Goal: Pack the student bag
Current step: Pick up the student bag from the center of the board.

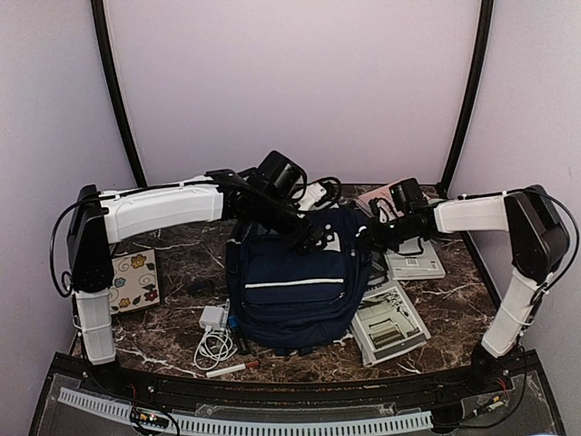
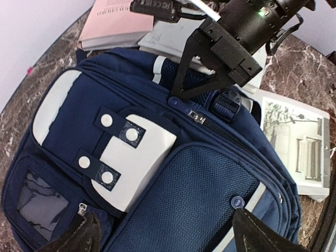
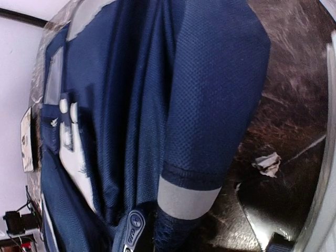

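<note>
1. The left gripper (image 2: 170,233) is hanging with its jaws spread wide and is gripping nothing. Only its two dark fingertips (image 2: 79,239) are showing, at the near edge of its wrist view.
2. Directly beneath and between those fingertips, the student bag (image 2: 157,121) is lying front face up on the marble table (image 2: 31,79). A navy mesh pocket (image 2: 205,194) is sitting just ahead of the jaws.
3. A little further ahead and to the left, a white flap (image 2: 152,157) crossed by two navy snap straps is lying flat on the bag.
4. Further on, the right gripper (image 2: 177,95) is reaching down to the bag's top edge. Its fingers are pressing fully together right at a navy zipper pull (image 2: 184,102); it cannot be told whether the pull is pinched between them.
5. Beyond the right gripper and past the bag, a pink book (image 2: 118,23) is resting on the table.
6. Off to the left gripper's right, a printed sheet (image 2: 299,147) is lying just beside the bag.
</note>
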`<state>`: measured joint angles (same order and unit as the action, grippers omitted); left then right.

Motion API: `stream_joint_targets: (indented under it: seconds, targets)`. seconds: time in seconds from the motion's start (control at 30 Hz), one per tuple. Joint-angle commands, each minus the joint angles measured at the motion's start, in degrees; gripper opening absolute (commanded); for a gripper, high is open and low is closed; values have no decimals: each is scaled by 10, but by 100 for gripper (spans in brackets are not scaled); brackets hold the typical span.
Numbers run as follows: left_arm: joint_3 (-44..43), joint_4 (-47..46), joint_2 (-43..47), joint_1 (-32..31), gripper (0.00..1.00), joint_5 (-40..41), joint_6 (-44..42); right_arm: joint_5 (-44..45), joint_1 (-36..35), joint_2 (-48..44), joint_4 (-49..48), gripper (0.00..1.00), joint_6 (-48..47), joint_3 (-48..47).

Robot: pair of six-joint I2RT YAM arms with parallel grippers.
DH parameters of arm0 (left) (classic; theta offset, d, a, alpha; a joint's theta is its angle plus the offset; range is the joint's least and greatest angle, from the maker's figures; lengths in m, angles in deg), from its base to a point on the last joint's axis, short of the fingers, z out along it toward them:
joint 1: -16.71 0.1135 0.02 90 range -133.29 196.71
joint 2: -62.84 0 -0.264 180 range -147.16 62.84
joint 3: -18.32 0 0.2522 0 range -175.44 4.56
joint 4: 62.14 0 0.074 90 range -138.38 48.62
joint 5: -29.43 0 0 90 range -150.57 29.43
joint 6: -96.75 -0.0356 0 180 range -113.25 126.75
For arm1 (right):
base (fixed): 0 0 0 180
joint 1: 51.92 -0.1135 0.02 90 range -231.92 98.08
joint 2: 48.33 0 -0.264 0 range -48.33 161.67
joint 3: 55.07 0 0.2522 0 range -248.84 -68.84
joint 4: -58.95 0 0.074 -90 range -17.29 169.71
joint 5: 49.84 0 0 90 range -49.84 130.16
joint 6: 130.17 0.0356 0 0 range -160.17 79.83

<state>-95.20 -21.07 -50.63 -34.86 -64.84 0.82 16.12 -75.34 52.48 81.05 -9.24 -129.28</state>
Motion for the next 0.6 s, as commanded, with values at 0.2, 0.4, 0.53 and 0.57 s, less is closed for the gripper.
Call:
stream_joint_targets:
  seconds: [0.2,0.4,0.53,0.57]
  targets:
    - [58,-40,239,4,88,43,-100,-57,-68,-91,254,0,-280,-335]
    - [67,-49,325,4,98,88,-163,-40,-92,-63,394,0,-405,-521]
    - [71,-54,344,4,99,122,-195,-36,-121,-40,478,0,-498,-598]
    - [66,-47,343,4,99,118,-205,-38,-133,-38,497,0,-519,-612]
